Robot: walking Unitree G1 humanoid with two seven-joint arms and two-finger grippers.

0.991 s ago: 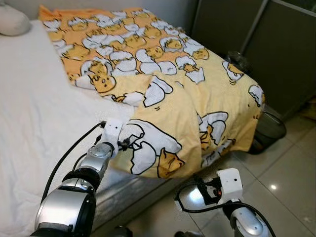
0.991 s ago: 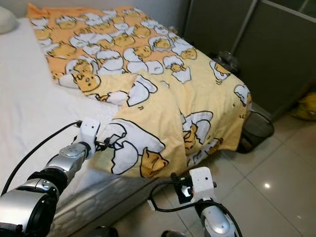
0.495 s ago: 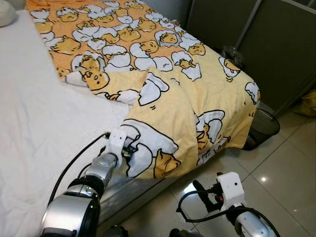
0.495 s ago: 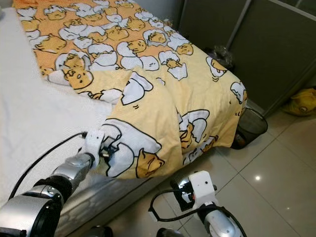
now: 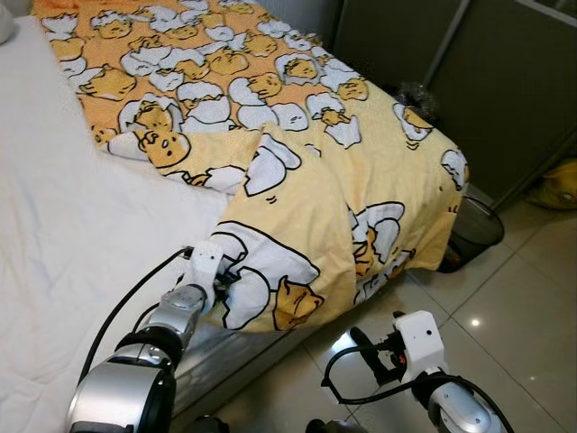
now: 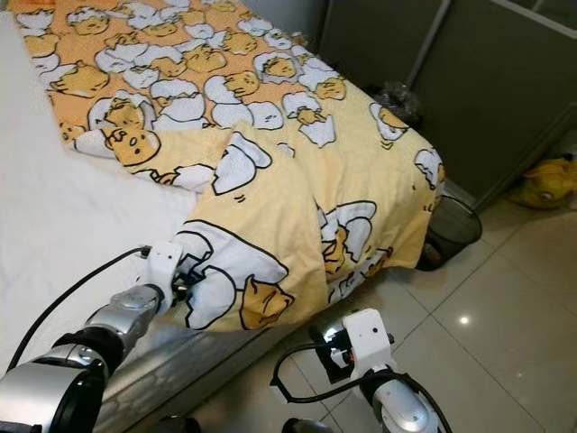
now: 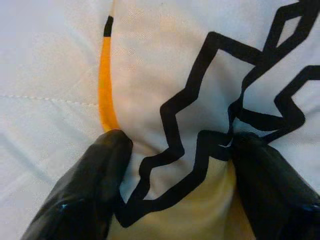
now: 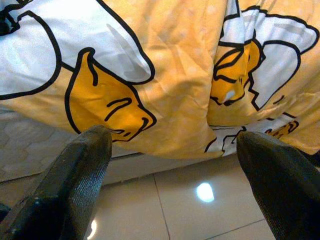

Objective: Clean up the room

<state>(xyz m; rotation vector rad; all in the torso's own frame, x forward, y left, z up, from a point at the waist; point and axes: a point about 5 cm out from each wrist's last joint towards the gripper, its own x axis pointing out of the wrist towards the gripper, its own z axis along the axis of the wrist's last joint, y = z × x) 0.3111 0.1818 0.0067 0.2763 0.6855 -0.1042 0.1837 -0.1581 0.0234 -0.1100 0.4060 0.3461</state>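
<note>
No readable writing shows on the yellow egg-print blanket (image 5: pixel 297 171) draped over the bed (image 5: pixel 63 234) from centre to 4 o'clock, at whose near edge the left hand (image 5: pixel 219 281) is open, while the right hand (image 5: pixel 361 345) hangs spread above the floor (image 5: pixel 523 307) at 5 o'clock.

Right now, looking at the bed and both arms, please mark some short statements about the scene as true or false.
1. The left end effector is open on the yellow blanket at its edge. True.
2. The right end effector holds the blanket. False: it is open above the floor, touching nothing.
3. A dark waste bin stands beside the bed. True.
4. The blanket covers the whole mattress. False: white sheet shows on the robot's left.
</note>
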